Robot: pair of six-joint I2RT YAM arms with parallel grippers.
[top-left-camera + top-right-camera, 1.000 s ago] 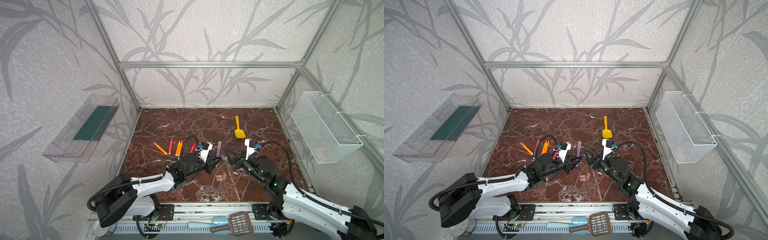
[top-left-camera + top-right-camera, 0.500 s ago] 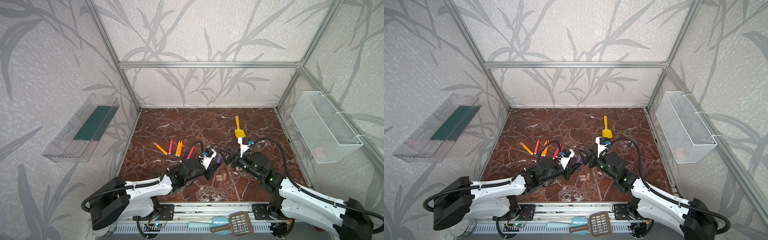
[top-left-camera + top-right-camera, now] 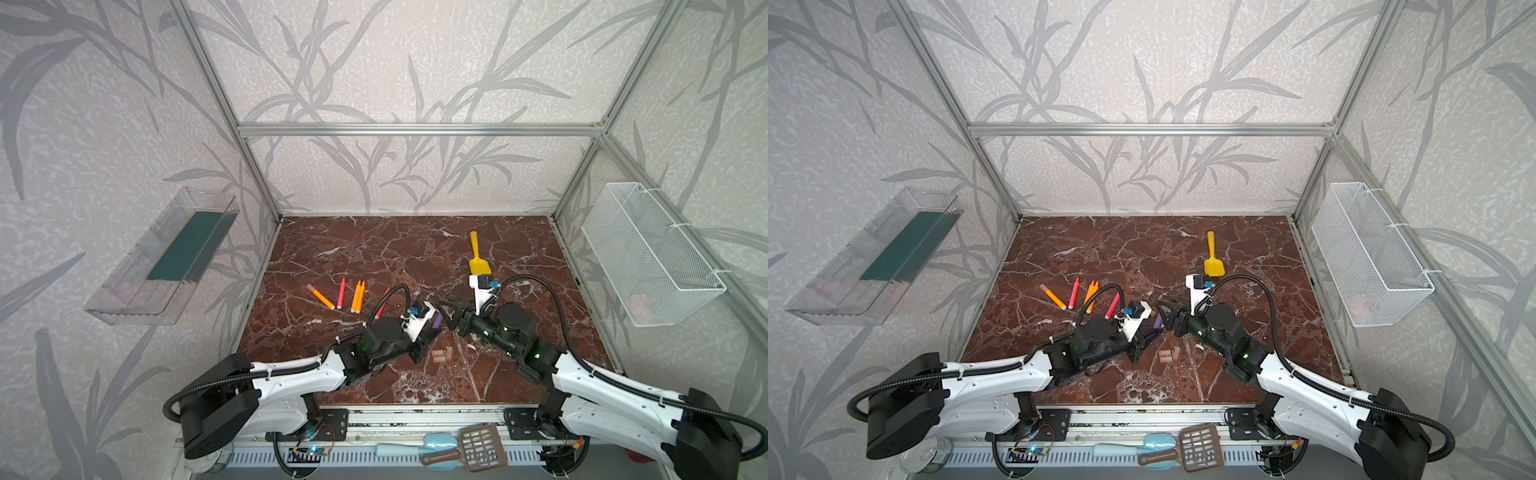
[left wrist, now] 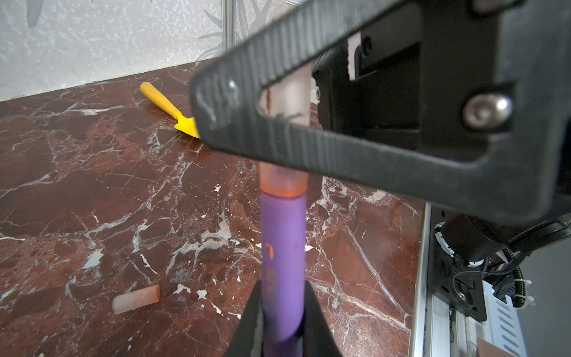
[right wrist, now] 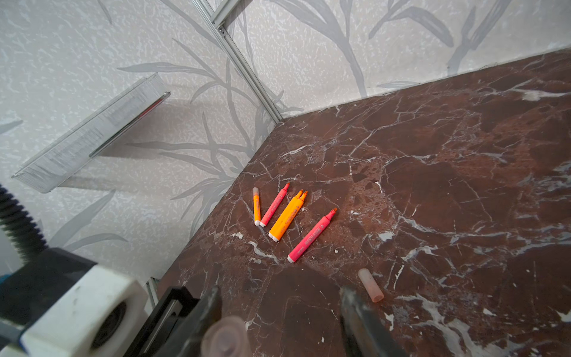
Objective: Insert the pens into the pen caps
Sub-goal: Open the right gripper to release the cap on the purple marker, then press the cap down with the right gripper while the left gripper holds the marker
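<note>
The purple pen (image 4: 282, 247) is a light, stiff plastic stick with a smooth barrel, so it would likely twist under a weak pinch. The sound hold is on the rear of the barrel, leaving the tip end free. That is where the left pincer (image 4: 282, 309) has it, clamped narrow around the barrel.

In both top views the pen sits just below the centre of the frame, over the desk (image 3: 374, 249). A pale pen cap (image 4: 284, 182) sits over the pen's tip, its rim meeting the purple barrel; how fully it is seated I cannot tell. The cap looks like a small, thin, slick tube, best pinched across its sides and pushed along the pen's axis.

The right pincer (image 5: 279, 293) faces the left one tip to tip, its jaws wider than the cap and not squeezing it. Both arms stretch low and forward, wrists angled towards each other.

The other pens (image 3: 358, 296) lie left of centre, and three loose caps (image 3: 441, 354) lie just below the pincers.
</note>
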